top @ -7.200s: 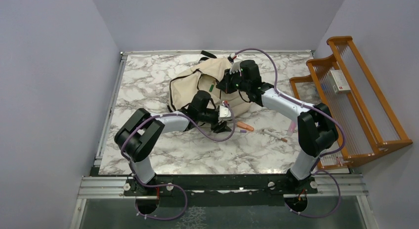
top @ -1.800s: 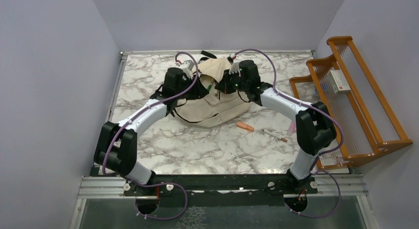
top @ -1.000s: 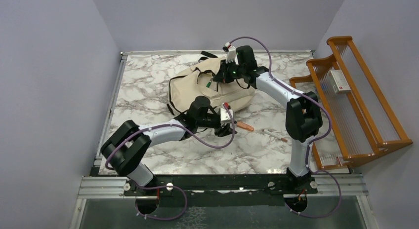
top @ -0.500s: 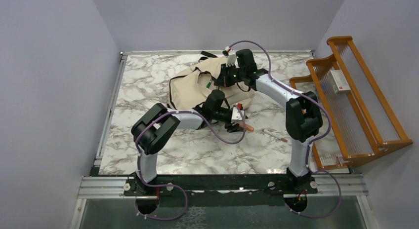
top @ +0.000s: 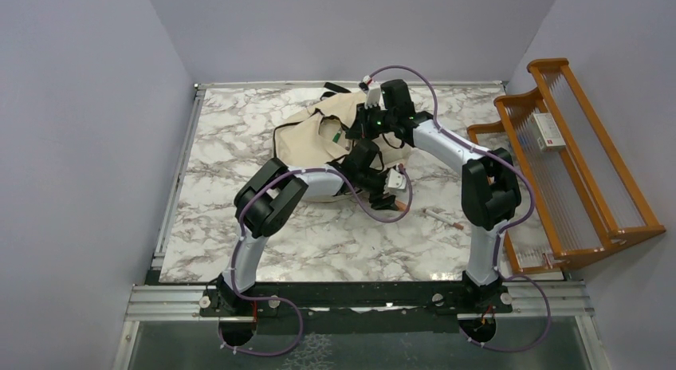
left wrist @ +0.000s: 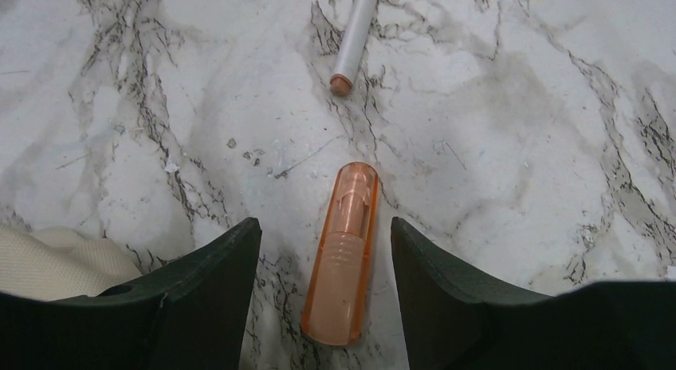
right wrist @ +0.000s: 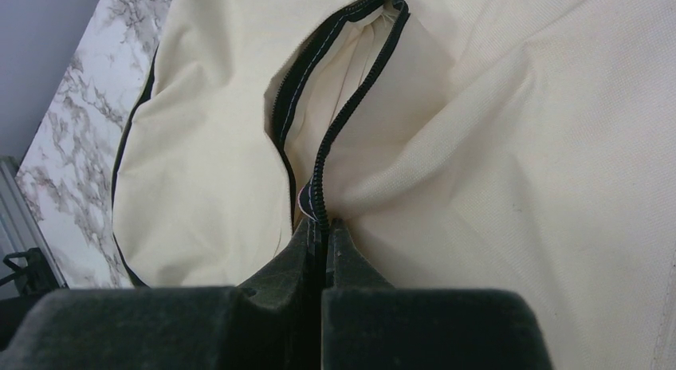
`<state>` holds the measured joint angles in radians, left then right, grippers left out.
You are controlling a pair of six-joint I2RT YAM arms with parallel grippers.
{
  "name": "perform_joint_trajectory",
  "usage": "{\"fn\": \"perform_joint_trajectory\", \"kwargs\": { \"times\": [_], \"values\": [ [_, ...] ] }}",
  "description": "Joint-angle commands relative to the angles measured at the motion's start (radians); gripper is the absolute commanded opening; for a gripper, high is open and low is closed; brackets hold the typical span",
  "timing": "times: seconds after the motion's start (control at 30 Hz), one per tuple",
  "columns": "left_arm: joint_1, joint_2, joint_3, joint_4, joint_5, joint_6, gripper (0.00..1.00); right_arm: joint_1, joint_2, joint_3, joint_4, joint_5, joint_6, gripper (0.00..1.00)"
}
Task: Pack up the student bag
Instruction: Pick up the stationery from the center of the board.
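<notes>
The student bag (top: 307,139), beige with black zipper trim, lies at the back middle of the marble table. Its zipper mouth (right wrist: 319,107) gapes open. My right gripper (right wrist: 325,223) is shut on the zipper edge of the bag (right wrist: 518,147) and holds it up. My left gripper (left wrist: 324,224) is open, low over the table just right of the bag's front corner (left wrist: 48,258). An orange translucent marker (left wrist: 344,266) lies flat between its two fingers, touching neither. A white pen (left wrist: 352,35) lies just beyond the marker.
A wooden rack (top: 590,163) stands along the right edge with a white box (top: 548,131) on it. In the top view the orange marker (top: 398,205) and the white pen (top: 443,219) lie right of the bag.
My left arm has swung right, from in front of the bag to over the orange marker, and its jaws have opened wider. The right gripper has kept its hold on the zipper edge.
</notes>
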<state>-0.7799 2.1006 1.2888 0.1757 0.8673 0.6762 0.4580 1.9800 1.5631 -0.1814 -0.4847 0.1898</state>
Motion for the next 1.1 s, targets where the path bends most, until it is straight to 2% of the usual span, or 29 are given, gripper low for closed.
{"fn": "perform_joint_trajectory", "kwargs": {
  "times": [0.0, 0.3, 0.57, 0.87, 1.07],
  "values": [
    [0.001, 0.017, 0.03, -0.136, -0.046, 0.065, 0.62, -0.009, -0.037, -0.007, 0.004, -0.017, -0.01, 0.0],
    [0.001, 0.049, 0.105, -0.309, -0.09, 0.124, 0.62, -0.009, -0.034, -0.002, 0.002, -0.02, -0.01, 0.0],
    [-0.023, 0.061, 0.14, -0.411, -0.189, 0.157, 0.59, -0.009, -0.027, 0.0, 0.006, -0.031, -0.007, 0.0],
    [-0.065, 0.111, 0.225, -0.566, -0.292, 0.205, 0.51, -0.009, -0.028, -0.001, -0.001, -0.025, -0.016, 0.01],
    [-0.077, 0.098, 0.19, -0.577, -0.32, 0.227, 0.37, -0.009, -0.026, -0.002, -0.003, -0.025, -0.016, 0.0]
  ]
}}
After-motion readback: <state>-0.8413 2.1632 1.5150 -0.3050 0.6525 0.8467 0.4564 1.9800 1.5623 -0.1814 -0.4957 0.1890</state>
